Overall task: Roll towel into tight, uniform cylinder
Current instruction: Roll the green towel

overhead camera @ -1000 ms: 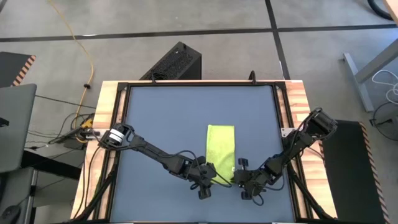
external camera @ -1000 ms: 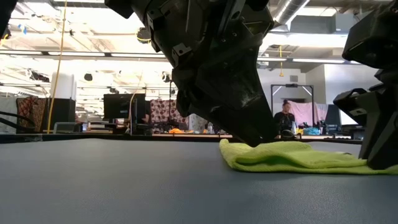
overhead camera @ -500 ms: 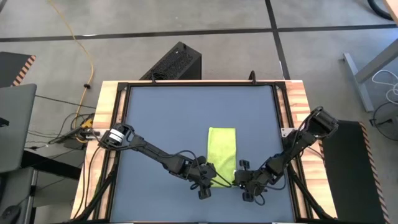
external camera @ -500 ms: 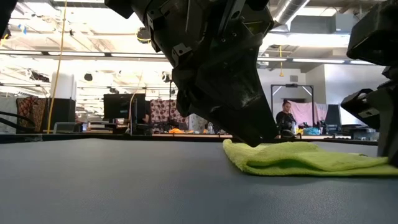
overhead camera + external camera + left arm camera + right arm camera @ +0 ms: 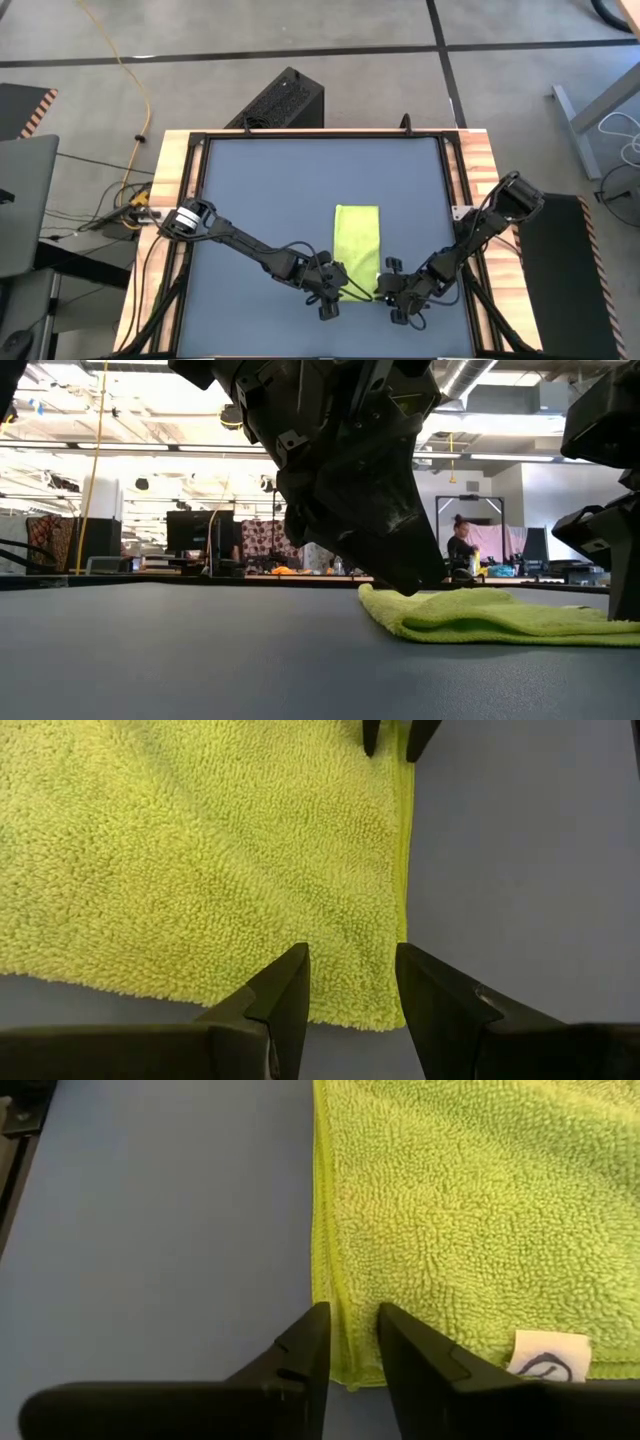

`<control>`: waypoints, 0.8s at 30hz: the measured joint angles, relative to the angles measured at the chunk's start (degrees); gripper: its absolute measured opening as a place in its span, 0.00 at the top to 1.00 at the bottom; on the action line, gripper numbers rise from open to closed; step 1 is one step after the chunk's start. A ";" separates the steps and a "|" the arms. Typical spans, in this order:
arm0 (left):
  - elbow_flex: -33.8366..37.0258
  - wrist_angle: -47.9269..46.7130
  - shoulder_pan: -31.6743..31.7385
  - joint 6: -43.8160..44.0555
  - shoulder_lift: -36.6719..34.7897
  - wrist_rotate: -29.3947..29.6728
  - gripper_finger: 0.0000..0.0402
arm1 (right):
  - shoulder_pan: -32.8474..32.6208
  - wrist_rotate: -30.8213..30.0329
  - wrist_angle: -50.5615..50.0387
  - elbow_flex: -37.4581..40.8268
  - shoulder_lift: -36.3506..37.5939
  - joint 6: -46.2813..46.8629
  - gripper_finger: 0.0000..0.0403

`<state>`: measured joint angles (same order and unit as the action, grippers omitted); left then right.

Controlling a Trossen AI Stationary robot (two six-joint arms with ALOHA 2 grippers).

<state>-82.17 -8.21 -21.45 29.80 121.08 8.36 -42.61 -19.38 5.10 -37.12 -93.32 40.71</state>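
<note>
the towel lies flat as a narrow folded strip on the blue-grey mat, a little right of the tabletop's middle, its long side running from the far half toward the near edge. both of your pincers sit at its near end, close together.

your left pincer is at the near left corner. in its wrist view the fingers stand apart with the towel's corner edge showing in the gap; they press on or hover just over the pile but do not pinch it, so it reads as released. the other arm's fingertips show at the far side of that same edge.

your right pincer is at the near right corner. its fingers are a narrow gap apart, straddling the hemmed edge of the towel; you cannot tell whether they still nip the hem. a small white label with a dark mark sits on the cloth just beside them.

in the low view the left arm's dark bulk fills the middle and ends just above the towel's left end; the cloth lies low and rumpled, unrolled.

round the tabletop: a black box behind the far edge, a yellow cable on the floor, a person far off in the room.
</note>
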 joint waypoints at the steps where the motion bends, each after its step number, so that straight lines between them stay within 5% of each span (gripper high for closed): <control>1: 0.00 0.00 0.00 -0.07 0.00 0.00 0.65 | 0.00 0.00 0.00 0.00 0.00 -0.02 0.73; 12: 0.00 0.00 0.00 -0.06 0.00 0.00 0.65 | -0.02 0.25 -0.53 -0.34 0.00 0.72 0.97; 24: 0.00 0.00 -0.02 -0.06 0.00 0.02 0.65 | -0.02 1.49 -15.84 -8.26 0.00 1.03 0.94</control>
<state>-82.17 -8.21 -21.47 29.74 121.08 8.38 -42.63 -17.89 -10.74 -45.39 -93.32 41.73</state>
